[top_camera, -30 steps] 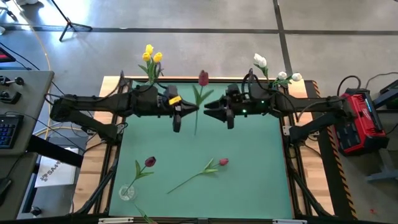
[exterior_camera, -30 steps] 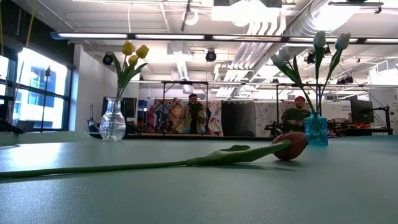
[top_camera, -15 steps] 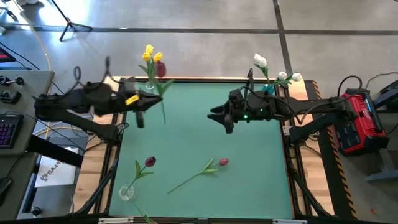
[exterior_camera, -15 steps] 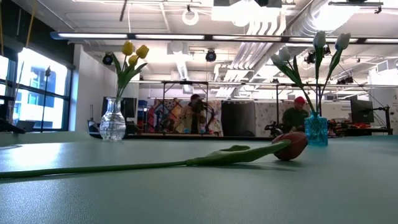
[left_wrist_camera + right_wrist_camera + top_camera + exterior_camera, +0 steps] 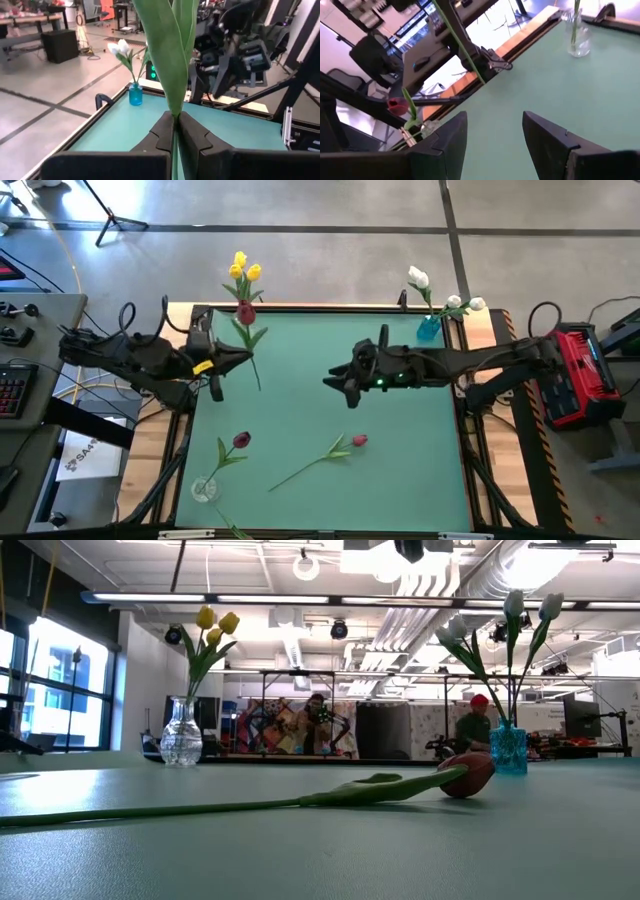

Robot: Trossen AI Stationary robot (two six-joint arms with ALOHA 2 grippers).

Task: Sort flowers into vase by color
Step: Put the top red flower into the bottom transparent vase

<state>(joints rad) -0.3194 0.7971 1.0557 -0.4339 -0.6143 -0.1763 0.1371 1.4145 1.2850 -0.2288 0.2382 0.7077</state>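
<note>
My left gripper (image 5: 243, 358) is over the table's far left part, shut on a dark red tulip (image 5: 245, 312) whose green leaves (image 5: 172, 55) rise past its fingers. My right gripper (image 5: 330, 383) hangs open over the middle of the table, holding nothing (image 5: 492, 132). One more dark red tulip lies flat on the green mat; the low view shows it (image 5: 468, 773) from the side. Yellow tulips (image 5: 241, 268) stand in a clear vase (image 5: 182, 735) at the far left. White tulips (image 5: 420, 278) stand in a blue vase (image 5: 429, 328) at the far right. My left gripper pinches the tulip between its two fingers at the stem, just below the leaves (image 5: 175, 114). The fingers come level from the table's left and lie across the stem. The tulip is lifted clear, with its head (image 5: 245, 312) toward the far edge and its stem end (image 5: 259, 385) toward the near side.
A clear vase (image 5: 205, 489) holding a dark red tulip stands at the near left corner, also seen in the right wrist view (image 5: 580, 42). The mat's right near part lies bare (image 5: 400, 450). People sit in the room beyond the table (image 5: 316, 725).
My left gripper has carried the dark red tulip from the middle of the table's far half toward the left edge, and the tulip has swung so that its head sits beside the yellow tulips' vase. My right gripper has moved a little down and toward the near side.
</note>
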